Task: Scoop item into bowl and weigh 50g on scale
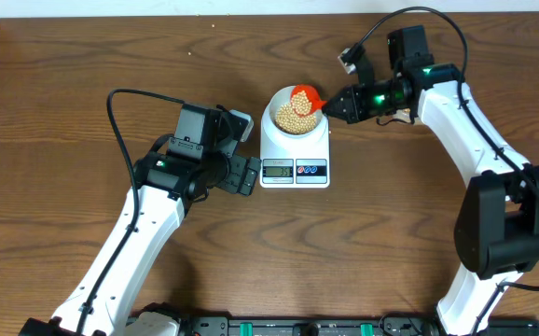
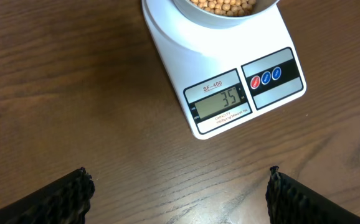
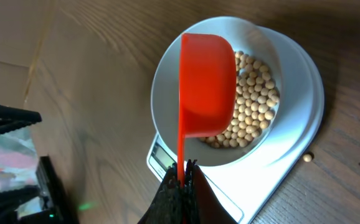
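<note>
Currently, the white bowl [image 1: 271,112] sits on the digital scale [image 1: 295,150] at upper centre and holds soybeans [image 1: 291,117]; the display reads 35. The right gripper [image 3: 181,182] pinches the red scoop [image 3: 206,87] handle over the bowl. The left gripper [image 2: 179,180] has its fingers spread above the wooden table [image 1: 83,56].

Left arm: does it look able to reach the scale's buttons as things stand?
Probably yes. The left claw is open and empty beside the front of the scale, with bare table between. The buttons are uncovered; the right claw holds the red scoop over the bowl, farther back.
</note>
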Controlling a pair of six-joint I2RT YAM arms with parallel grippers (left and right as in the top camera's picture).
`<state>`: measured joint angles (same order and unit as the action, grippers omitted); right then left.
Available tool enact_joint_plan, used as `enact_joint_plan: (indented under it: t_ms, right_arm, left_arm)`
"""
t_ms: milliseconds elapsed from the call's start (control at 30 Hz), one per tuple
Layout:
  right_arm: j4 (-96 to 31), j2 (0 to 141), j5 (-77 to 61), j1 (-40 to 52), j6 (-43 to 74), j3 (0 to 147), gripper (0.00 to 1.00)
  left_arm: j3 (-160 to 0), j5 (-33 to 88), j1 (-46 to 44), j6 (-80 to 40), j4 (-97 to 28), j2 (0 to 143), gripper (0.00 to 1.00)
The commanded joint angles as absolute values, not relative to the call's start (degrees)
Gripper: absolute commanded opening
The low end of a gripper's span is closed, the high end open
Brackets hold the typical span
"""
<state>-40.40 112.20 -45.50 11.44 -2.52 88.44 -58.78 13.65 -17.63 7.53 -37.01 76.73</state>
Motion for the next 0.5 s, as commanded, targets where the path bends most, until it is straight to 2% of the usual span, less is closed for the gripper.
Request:
enact_joint_plan:
  t_ms: [0, 467]
  right_arm:
    - [-40.47, 109.69, -42.61, 12.95, -3.95, 90.02, 0.01]
    - [-40.69, 105.43, -32.08, 15.75, -6.04, 90.11, 0.01]
  left_arm:
    - [-58.54, 14.13, -17.43, 7.7, -36.99, 76.84, 0.91]
    - [-58.54, 14.13, -17.43, 7.7, -36.99, 76.84, 0.91]
